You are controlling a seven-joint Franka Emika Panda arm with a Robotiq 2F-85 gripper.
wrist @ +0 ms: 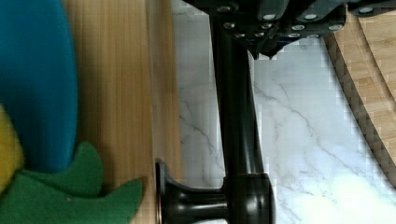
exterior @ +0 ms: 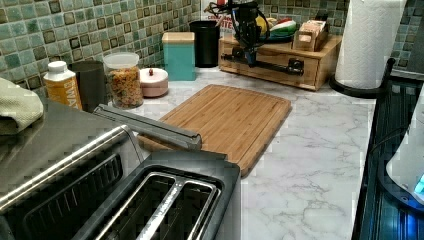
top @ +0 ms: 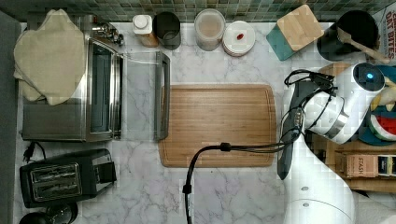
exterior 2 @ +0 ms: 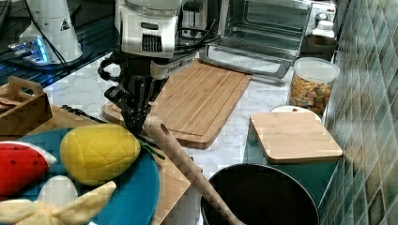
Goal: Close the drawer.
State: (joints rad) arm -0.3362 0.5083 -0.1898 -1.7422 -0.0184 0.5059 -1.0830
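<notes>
The gripper (exterior: 248, 54) hangs at the black bar handle (wrist: 238, 116) of the drawer (exterior: 274, 71), set in a wooden box (exterior: 327, 47) at the back of the left view; we cannot tell whether it clasps the bar. We judge a good close to be a straight, level push on the bar into the box, stopping once the front sits flush. Bare marble counter (wrist: 303, 140) lies between the drawer and the cutting board (top: 219, 123), leaving room to pull back.

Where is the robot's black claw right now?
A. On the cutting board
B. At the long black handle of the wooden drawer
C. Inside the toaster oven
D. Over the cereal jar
B: the wrist view has the gripper right at the drawer's black handle bar, and the left view agrees.
</notes>
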